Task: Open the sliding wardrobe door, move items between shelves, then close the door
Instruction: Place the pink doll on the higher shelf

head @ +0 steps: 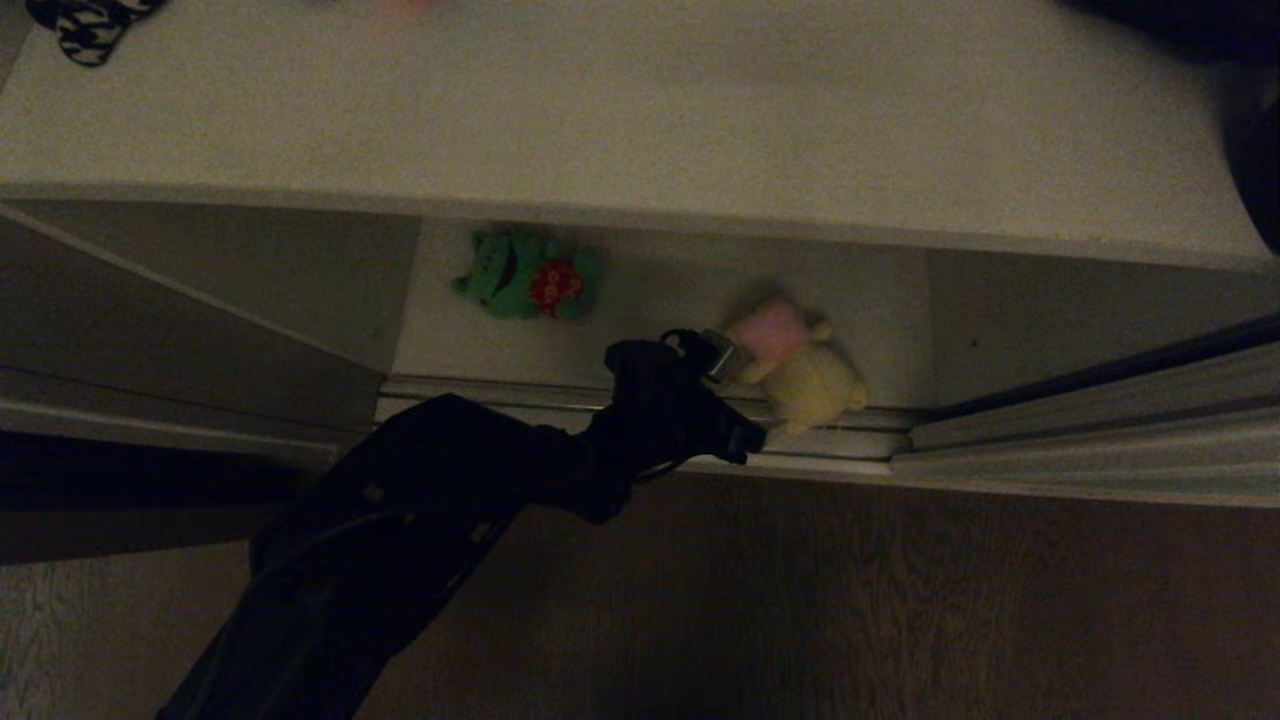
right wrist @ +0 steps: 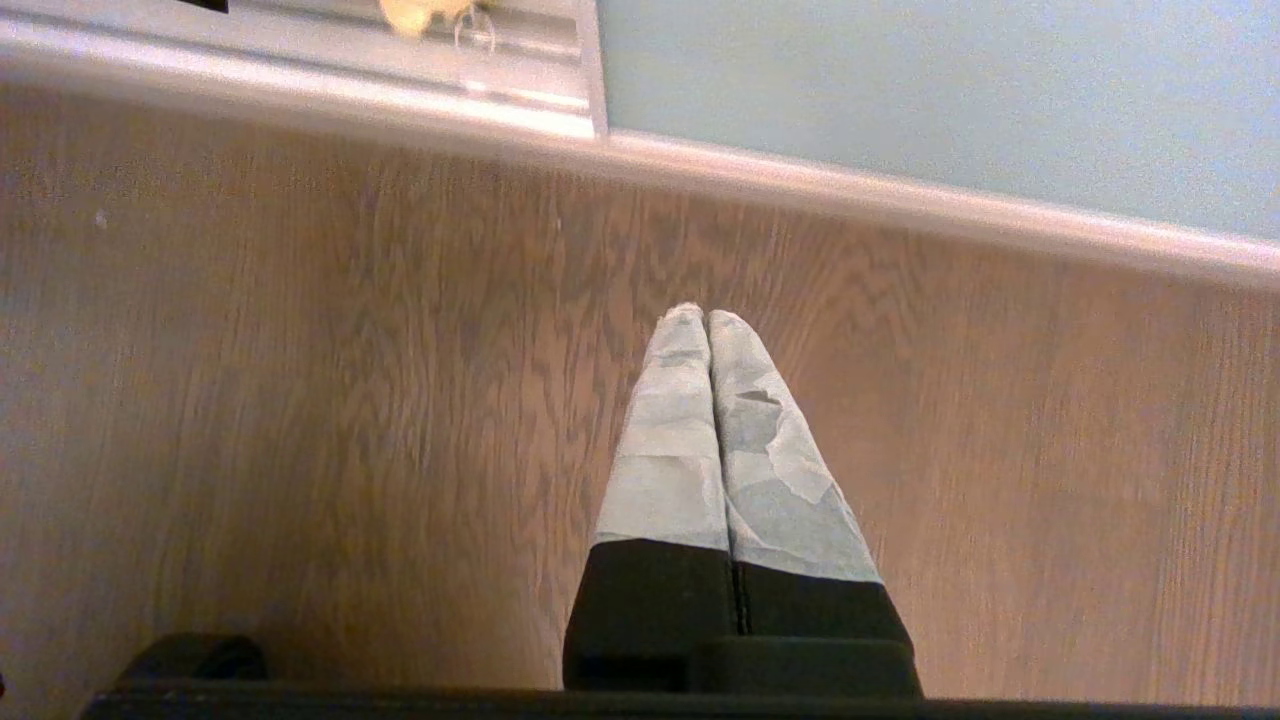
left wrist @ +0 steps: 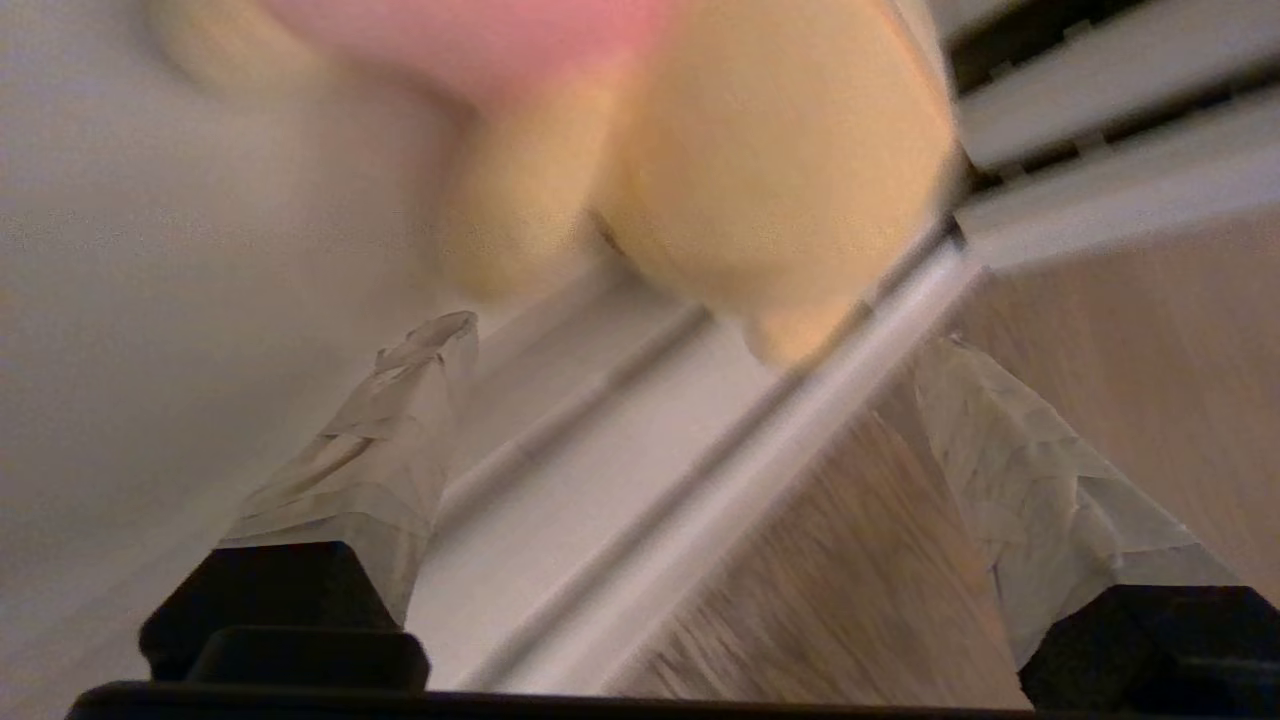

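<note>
Your left gripper (left wrist: 690,345) stands wide apart with nothing between its taped fingers (left wrist: 400,440). Just ahead of it lies the cream-yellow plush toy (head: 800,370), pink-topped, on the lowest off-white shelf (head: 660,300) with its near end overhanging the ribbed floor track (head: 830,445). It looks light, soft and squashy; pinch the plump body, not a limb. A green plush with red (head: 528,280) lies further off to the gripper's left. Your right gripper (right wrist: 708,318) hangs pressed together over wood-grain floor (right wrist: 300,400)
</note>
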